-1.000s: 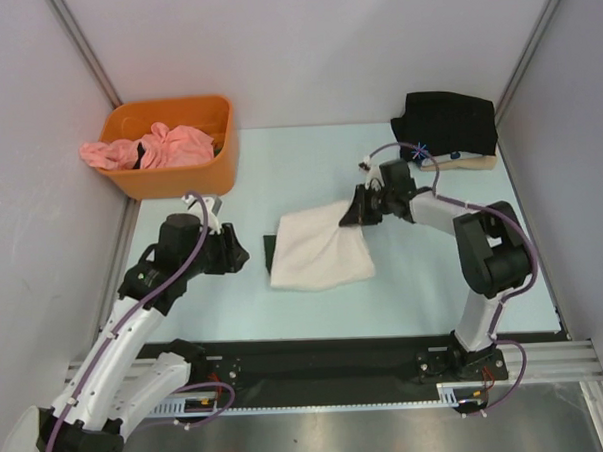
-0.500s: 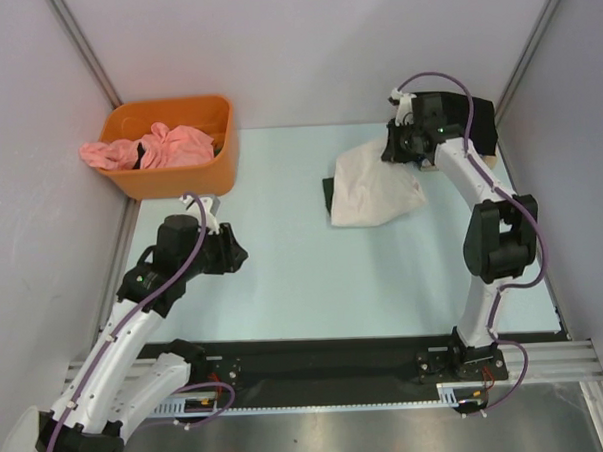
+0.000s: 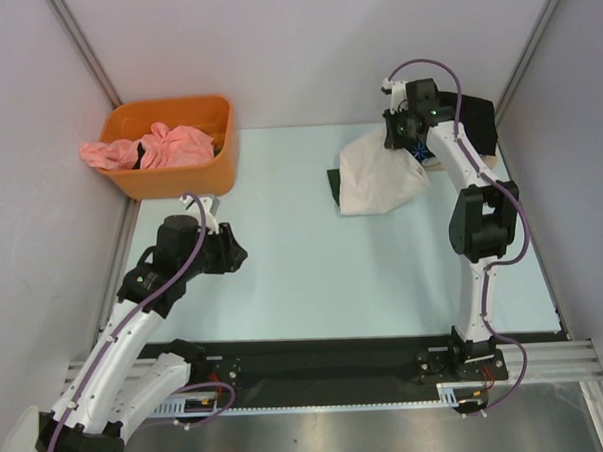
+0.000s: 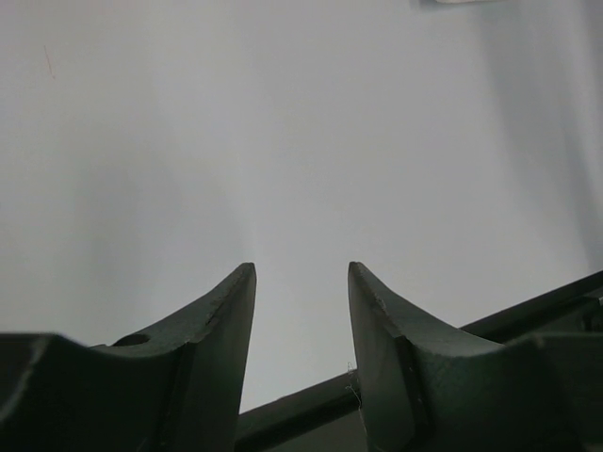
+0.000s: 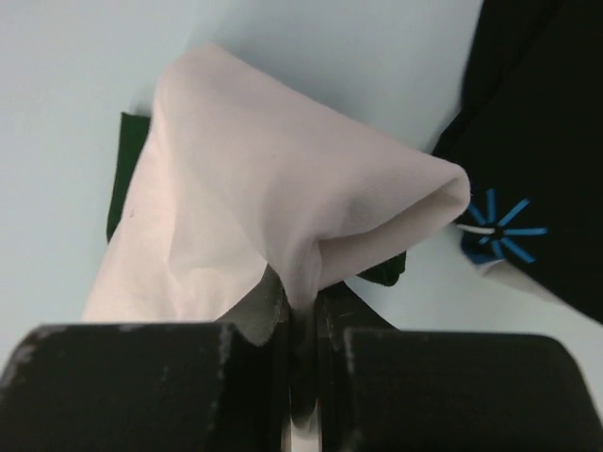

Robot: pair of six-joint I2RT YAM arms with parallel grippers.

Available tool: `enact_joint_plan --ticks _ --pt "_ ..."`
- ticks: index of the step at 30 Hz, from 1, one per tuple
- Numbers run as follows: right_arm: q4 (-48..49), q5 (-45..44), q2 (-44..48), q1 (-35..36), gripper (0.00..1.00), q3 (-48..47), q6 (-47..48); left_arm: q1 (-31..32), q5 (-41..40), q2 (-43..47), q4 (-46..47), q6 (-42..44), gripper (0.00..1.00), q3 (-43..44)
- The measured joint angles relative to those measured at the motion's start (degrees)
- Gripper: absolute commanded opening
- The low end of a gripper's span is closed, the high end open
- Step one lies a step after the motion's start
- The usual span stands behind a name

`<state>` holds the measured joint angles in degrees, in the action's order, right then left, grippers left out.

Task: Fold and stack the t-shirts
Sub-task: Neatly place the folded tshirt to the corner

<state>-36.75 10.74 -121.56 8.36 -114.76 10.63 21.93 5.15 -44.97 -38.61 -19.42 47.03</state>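
Note:
My right gripper (image 3: 398,140) is shut on a corner of the folded cream t-shirt (image 3: 378,181) and holds it lifted at the back right; the shirt hangs down to the table, with a dark green edge (image 3: 334,183) at its left. In the right wrist view the cream cloth (image 5: 264,207) is pinched between my fingers, beside the black t-shirt with the blue mark (image 5: 497,231). The folded black t-shirt (image 3: 475,118) lies at the back right corner on a beige one. My left gripper (image 3: 233,255) is open and empty at the left, its fingers (image 4: 226,320) apart over bare table.
An orange bin (image 3: 214,165) at the back left holds pink shirts (image 3: 163,147). Grey walls close in the left, right and back sides. A black rail (image 3: 317,360) runs along the near edge.
My right gripper has carried the cream shirt from the middle of the table up and back toward the black shirt at the back right. The left arm has not moved.

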Motion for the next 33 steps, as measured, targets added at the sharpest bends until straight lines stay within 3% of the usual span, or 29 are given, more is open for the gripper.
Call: enact_joint_plan --ticks 19,33 --pt "-2.1 -8.2 -4.7 -8.6 0.00 -24.8 10.8 -0.3 0.0 -0.5 0.1 0.0 0.47 -0.2" --pt "4.4 -5.3 -13.2 -16.5 0.00 -29.5 12.1 -0.4 -0.5 -0.5 0.3 0.0 0.47 -0.4"
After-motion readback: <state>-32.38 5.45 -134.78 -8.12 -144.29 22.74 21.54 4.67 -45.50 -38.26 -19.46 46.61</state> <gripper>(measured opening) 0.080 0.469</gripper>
